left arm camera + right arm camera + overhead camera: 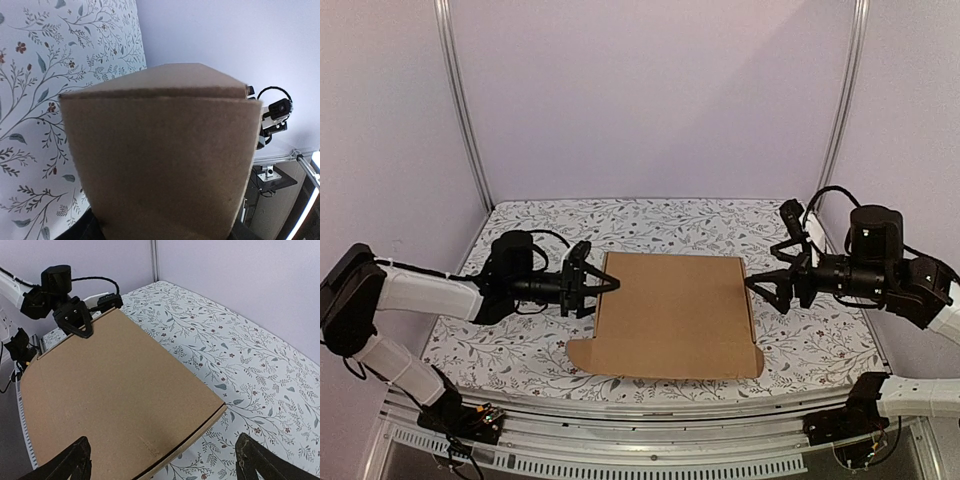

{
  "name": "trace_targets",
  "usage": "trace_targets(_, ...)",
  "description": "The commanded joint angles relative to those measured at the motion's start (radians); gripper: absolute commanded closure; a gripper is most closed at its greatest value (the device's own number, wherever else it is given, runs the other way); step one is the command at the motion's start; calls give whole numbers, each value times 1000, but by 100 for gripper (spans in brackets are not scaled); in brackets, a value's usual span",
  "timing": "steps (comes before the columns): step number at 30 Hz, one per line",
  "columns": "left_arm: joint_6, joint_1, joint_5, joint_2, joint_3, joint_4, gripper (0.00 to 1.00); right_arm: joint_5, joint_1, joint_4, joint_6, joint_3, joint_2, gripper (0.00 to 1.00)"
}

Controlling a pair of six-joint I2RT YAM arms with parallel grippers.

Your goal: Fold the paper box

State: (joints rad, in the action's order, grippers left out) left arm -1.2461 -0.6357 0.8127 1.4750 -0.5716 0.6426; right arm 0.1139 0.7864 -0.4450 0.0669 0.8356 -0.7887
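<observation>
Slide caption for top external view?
Paper box held up above floral table, left gripper at its left edge, open right gripper at its right.

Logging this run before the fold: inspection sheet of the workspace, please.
Surface: floral table cover, flat.
Job's things: paper box held up above the table, tabs showing at its near corners.
Clutter: nothing seen.
Grippers: left gripper at the box's left edge, holding it; right gripper open, at the right edge.
Cables: black cable looping up on the right side.
Surroundings: plain walls, metal frame posts.
</observation>
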Motion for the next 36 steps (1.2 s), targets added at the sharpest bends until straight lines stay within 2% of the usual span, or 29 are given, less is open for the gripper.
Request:
trace_targets(1,76,56,63,-124,-47,-256,75,71,44,-55,-314,35,34,1)
trace_targets(6,86,140,142,-246,-38,-364,75,137,65,-97,-621,43,92,1)
trace_targets(10,97,203,220,-306,-31,-409,75,156,96,-62,-775,12,133,1)
trace_targets(15,106,254,312,-326,-11,-395,75,36,174,81,-944,-79,165,1)
trace_targets(23,88,285,385,-330,8,-341,75,-279,361,240,-1364,-167,94,1)
trace_targets(28,114,285,404,-349,14,-362,75,-321,415,282,-1493,-171,72,1)
trace_targets(31,112,286,424,-352,20,-347,75,-398,472,321,-1504,-152,18,1)
trace_targets(36,106,286,441,-368,21,-338,75,-404,504,340,-1541,-116,-51,1)
